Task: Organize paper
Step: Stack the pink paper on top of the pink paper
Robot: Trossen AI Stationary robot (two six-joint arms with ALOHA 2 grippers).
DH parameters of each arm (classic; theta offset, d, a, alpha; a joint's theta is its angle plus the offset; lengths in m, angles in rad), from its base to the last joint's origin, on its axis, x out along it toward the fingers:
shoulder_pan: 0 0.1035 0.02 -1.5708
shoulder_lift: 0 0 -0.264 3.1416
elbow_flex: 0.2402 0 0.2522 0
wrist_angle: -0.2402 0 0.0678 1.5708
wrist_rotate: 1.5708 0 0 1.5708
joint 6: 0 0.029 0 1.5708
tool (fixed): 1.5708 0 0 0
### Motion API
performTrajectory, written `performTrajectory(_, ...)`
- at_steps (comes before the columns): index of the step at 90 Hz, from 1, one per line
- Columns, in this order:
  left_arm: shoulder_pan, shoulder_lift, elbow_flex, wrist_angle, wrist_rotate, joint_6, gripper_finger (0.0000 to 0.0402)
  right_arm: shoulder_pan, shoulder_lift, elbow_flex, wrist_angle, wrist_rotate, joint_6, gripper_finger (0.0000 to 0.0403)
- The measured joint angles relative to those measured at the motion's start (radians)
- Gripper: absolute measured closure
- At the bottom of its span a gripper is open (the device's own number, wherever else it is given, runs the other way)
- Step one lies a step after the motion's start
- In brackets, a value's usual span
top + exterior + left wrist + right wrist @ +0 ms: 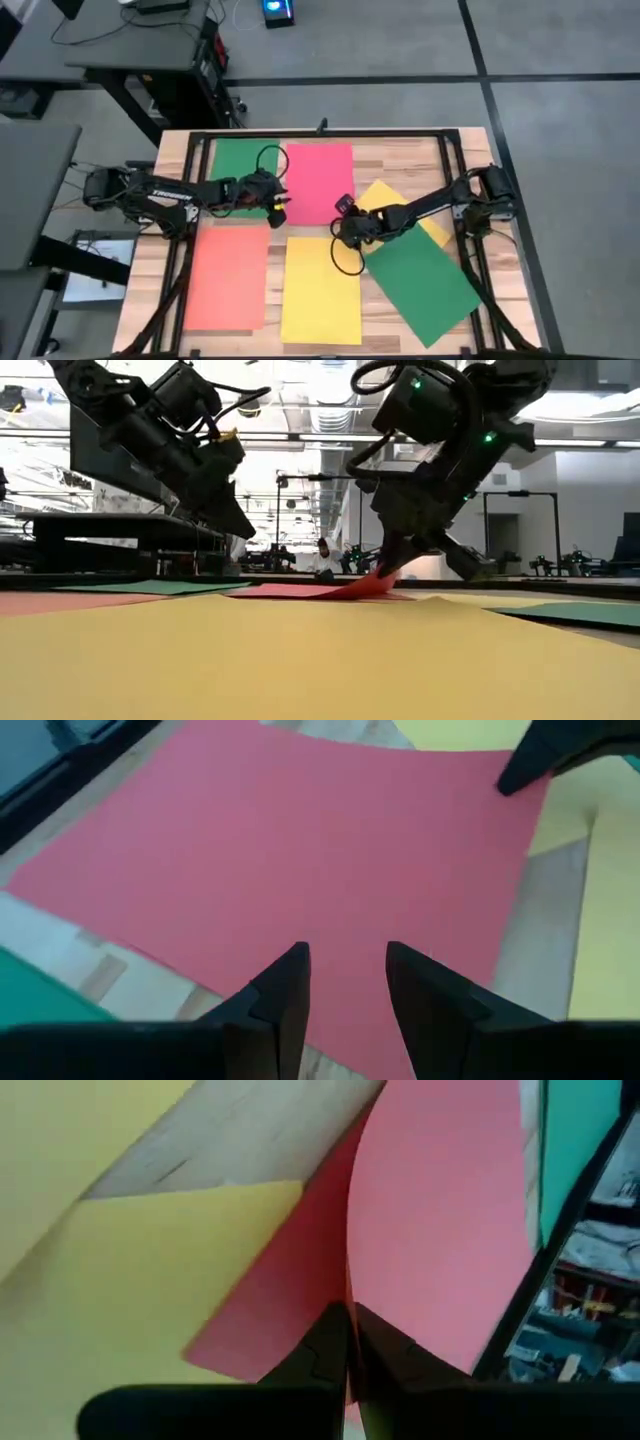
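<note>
Two fingers of the right gripper (pixel 343 207) are pressed together on a corner of the pink-red sheet (pixel 320 182), curling it off the table (pixel 455 170). The left gripper (pixel 343 982) hovers spread above its opposite edge. Thin and floppy, the sheet should bend and slide easily; an edge or corner seems the sensible hold.

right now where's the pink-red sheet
In the high view the pink-red sheet lies at the table's far middle, just right of the far green sheet; the right gripper pinches its lifted near-right corner.
</note>
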State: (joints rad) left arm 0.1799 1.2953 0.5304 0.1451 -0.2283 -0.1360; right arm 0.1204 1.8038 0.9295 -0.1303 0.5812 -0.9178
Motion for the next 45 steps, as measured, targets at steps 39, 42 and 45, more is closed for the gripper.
performTrajectory(39, 0.001, 0.0, 0.0, -0.001, 0.003, 0.0, 0.0285, -0.003, 0.0, 0.0, -0.049, -0.003, -0.026, 0.0403)
performTrajectory(42, 0.0, 0.0, 0.0, -0.001, 0.003, 0.0, 0.0285, -0.002, 0.0, 0.0, -0.052, -0.004, -0.026, 0.0403)
performTrajectory(45, 0.0, 0.0, 0.0, -0.001, 0.003, 0.0, 0.0285, -0.003, 0.0, 0.0, -0.053, -0.004, -0.027, 0.0403)
